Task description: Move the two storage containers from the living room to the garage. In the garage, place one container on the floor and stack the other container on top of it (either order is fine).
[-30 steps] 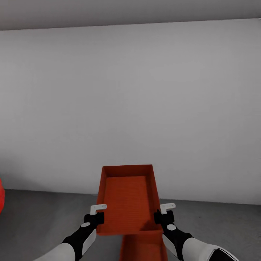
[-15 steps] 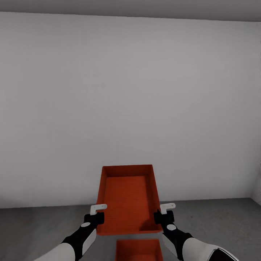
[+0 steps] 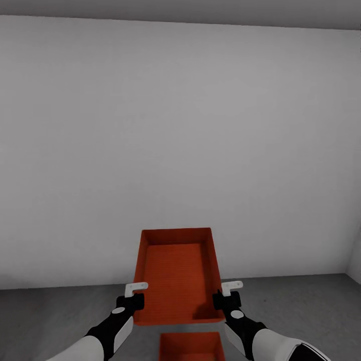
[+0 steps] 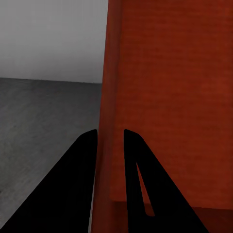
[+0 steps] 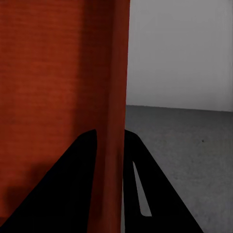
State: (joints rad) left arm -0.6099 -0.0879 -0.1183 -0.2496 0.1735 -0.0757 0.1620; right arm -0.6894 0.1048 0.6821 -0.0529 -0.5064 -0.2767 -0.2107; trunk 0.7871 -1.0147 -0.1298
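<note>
An orange-red storage container [image 3: 177,275] is held up in front of me, open side up, above the dark grey floor [image 3: 50,316] of the garage. My left gripper [image 3: 136,296] is shut on its left wall [image 4: 108,121]. My right gripper [image 3: 221,296] is shut on its right wall [image 5: 119,97]. The dark fingers straddle the thin wall in both wrist views. A second storage container [image 3: 190,347] lies on the floor just below and nearer to me than the held one, partly cut off by the frame edge.
A plain pale grey wall [image 3: 180,150] stands close ahead and meets the floor behind the held container. A wall corner [image 3: 351,265] shows at the far right. Bare floor lies to the left and right of the containers.
The view swung right a second ago, dropping a red shape off the left edge and bringing in the right corner. The lower container appears shifted left and lower. The grip is unchanged.
</note>
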